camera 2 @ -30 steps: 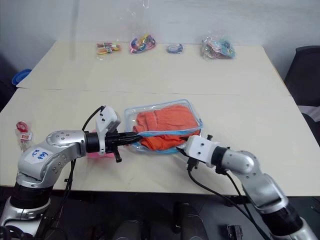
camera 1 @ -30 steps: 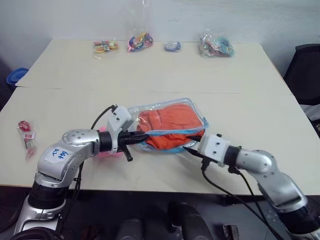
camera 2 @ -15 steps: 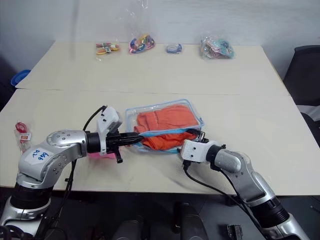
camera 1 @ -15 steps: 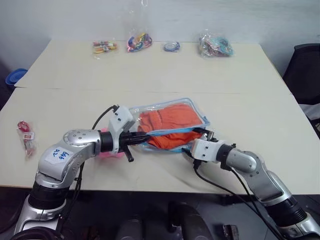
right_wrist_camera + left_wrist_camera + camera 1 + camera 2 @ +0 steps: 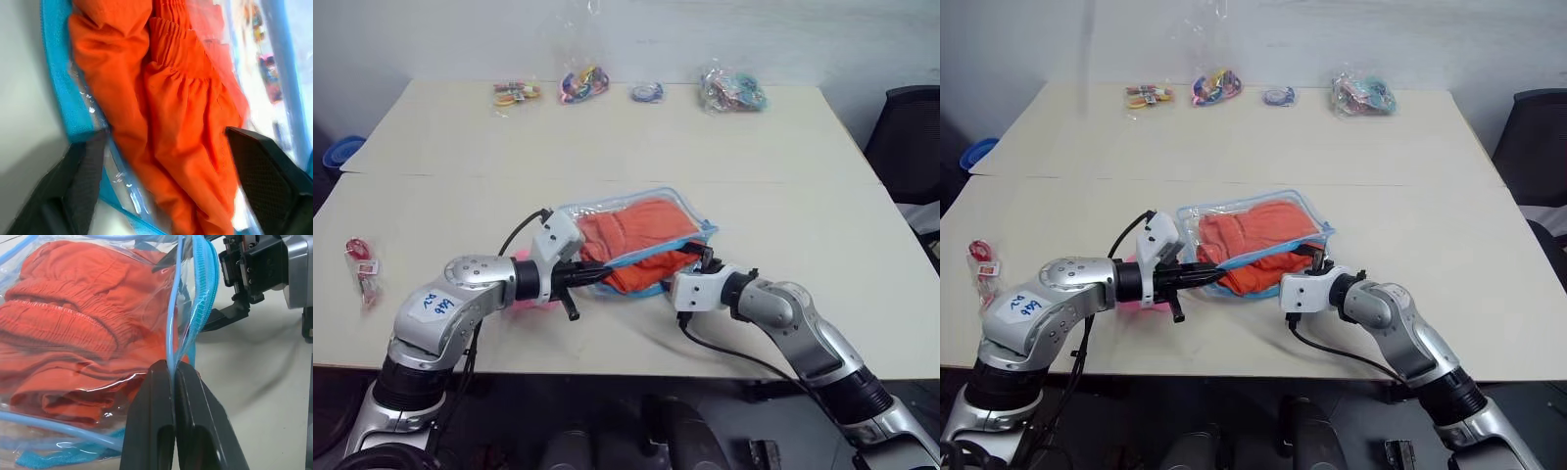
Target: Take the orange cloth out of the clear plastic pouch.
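A clear plastic pouch lies near the front middle of a pale beige table. The pouch is a flat, see-through rectangle edged in light blue, with a blue zipper strip along its near side. Inside it, a bright orange cloth is bunched into soft folds, with a gathered, ribbed seam running across it. Part of the cloth bulges out through the open near edge of the pouch.

The left gripper has its two black fingers pressed together, pinching the pouch's blue zipper edge and the clear film beside it. The right gripper has its fingers spread wide at the pouch's opening, one on each side of the spilling orange fabric, not closed on it.

A bit of pink plush shows under the left arm, just beside the pouch.

The table is made of two tops pushed together, with a seam running across. Along the far edge sit four small clear bags of colourful trinkets. A small red item in a clear wrapper lies near the left edge. Behind the table is a plain white wall. A dark chair stands at the right, and a blue object sits low at the far left.
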